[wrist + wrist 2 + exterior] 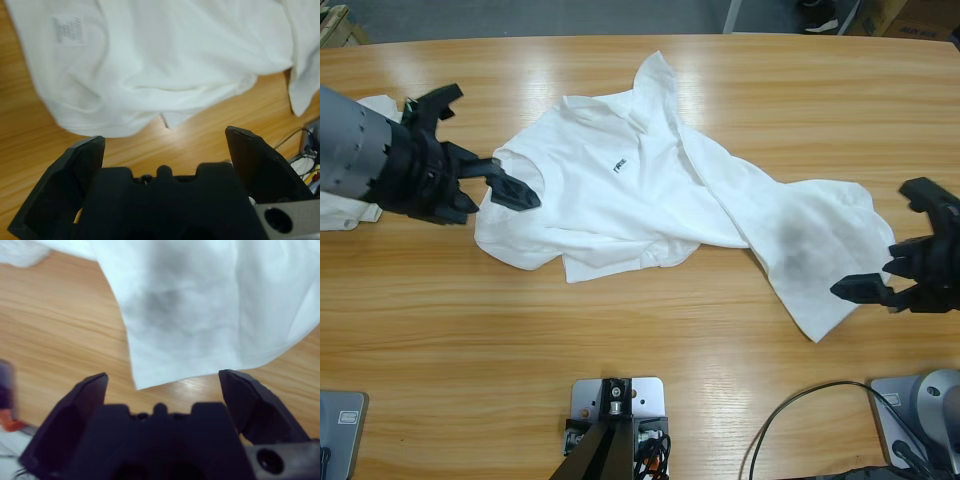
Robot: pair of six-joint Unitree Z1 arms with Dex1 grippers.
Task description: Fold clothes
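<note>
A white shirt [620,200] with small black chest lettering [618,164] lies spread and rumpled across the middle of the wooden surface [650,340], its body toward the left and a long twisted part trailing right to a loose end [815,255] with a dark patch showing through the cloth. No neat fold shows anywhere: the cloth is bunched and creased, with one part thrown over another, so by my reading the folding has hardly begun and nearly all of it is left, starting with flattening the shirt. Another pale piece of cloth [350,205] peeks out at the left edge, mostly hidden behind the arm there. The left pincer [485,170] sits at the shirt's left border with its jaws apart and nothing between them; its wrist view shows the rounded hem just ahead over bare wood. The right pincer [910,250] hangs just beside the shirt's right end, jaws likewise wide apart and empty, the corner of the cloth lying just ahead of them in its wrist view. Bare wood stretches broadly in front of the shirt and behind it, giving room to drag and spread it; the shirt's right end lies nearer the side edge, and cables [800,420] lie at the near right.
</note>
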